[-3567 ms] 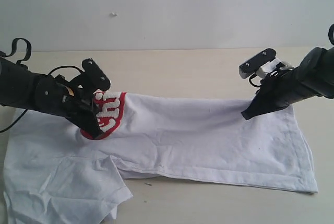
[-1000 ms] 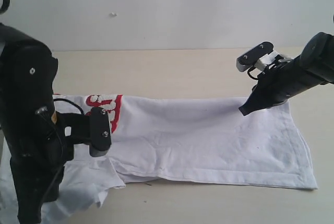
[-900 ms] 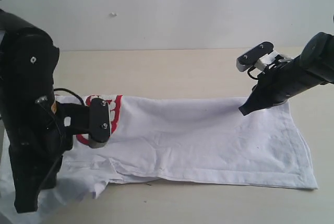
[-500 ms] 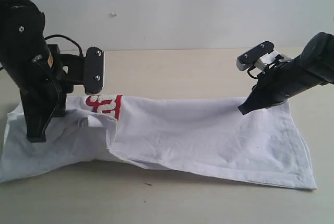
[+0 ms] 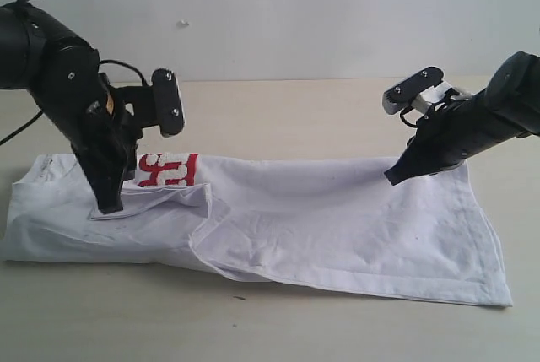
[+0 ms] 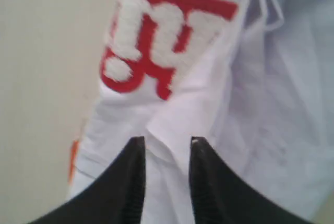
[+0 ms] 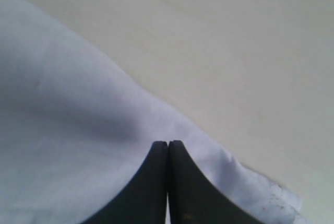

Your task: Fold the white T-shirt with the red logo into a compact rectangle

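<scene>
Jaws apart on our left gripper (image 6: pixel 167 141), above the white T-shirt (image 5: pixel 337 218) by the red logo (image 6: pixel 156 41). On our right gripper (image 7: pixel 167 143), jaws together.

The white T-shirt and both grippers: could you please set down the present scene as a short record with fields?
garment: white T-shirt, lying partly folded on the table
fold: the part on the left arm's side is doubled over the body
red logo: only part shows, the rest is under the fold
left gripper: fingers parted, nothing between them
right gripper: fingers shut, tip down on the shirt near its far edge
</scene>
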`<state>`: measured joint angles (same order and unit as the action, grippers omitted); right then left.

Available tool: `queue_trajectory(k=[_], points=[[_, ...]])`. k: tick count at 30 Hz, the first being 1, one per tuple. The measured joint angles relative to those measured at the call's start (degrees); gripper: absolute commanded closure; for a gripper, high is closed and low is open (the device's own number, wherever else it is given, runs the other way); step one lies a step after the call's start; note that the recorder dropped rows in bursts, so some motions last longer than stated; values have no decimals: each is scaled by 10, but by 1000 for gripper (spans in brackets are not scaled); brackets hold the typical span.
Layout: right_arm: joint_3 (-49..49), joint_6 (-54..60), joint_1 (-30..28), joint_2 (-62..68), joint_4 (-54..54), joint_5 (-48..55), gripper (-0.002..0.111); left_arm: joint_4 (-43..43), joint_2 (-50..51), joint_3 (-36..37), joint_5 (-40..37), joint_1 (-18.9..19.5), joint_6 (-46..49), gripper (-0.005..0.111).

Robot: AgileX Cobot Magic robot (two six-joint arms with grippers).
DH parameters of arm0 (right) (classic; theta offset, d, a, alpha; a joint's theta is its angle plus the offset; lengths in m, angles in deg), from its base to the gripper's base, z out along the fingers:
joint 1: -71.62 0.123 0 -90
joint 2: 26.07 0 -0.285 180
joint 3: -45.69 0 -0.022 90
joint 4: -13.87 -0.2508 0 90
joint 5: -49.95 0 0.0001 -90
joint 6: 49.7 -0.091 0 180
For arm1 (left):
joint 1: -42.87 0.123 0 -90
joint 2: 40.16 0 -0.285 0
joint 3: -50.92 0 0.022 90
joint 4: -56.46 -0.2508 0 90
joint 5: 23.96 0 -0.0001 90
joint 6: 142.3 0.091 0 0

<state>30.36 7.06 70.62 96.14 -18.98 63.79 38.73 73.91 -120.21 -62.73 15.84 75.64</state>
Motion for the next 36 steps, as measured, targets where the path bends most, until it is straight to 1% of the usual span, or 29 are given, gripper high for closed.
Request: queue_trajectory(k=[1, 2, 3, 4, 7, 9, 14, 18, 24, 32, 36], points=[[0, 0, 0, 0, 0, 0, 108, 13, 0, 0, -28, 0, -1, 107], [0, 0, 0, 0, 0, 0, 108, 33, 1, 0, -65, 0, -3, 107], [0, 0, 0, 0, 0, 0, 108, 64, 4, 0, -82, 0, -3, 107], [0, -1, 0, 0, -1, 0, 108, 84, 5, 0, -82, 0, -3, 107], [0, -4, 0, 0, -2, 0, 108, 191, 9, 0, -57, 0, 16, 107], [0, -4, 0, 0, -2, 0, 108, 228, 25, 0, -45, 0, 30, 107], [0, -6, 0, 0, -2, 0, 108, 247, 53, 0, -13, 0, 34, 107], [0, -7, 0, 0, -2, 0, 108, 251, 78, 0, 33, 0, 35, 107], [0, -8, 0, 0, -2, 0, 108, 243, 86, 0, 94, 0, 36, 107], [0, -10, 0, 0, -2, 0, 108, 145, 87, 0, 113, 1, 32, 107], [0, -11, 0, 0, -2, 7, 108, 93, 92, 0, 164, 1, 4, 107]])
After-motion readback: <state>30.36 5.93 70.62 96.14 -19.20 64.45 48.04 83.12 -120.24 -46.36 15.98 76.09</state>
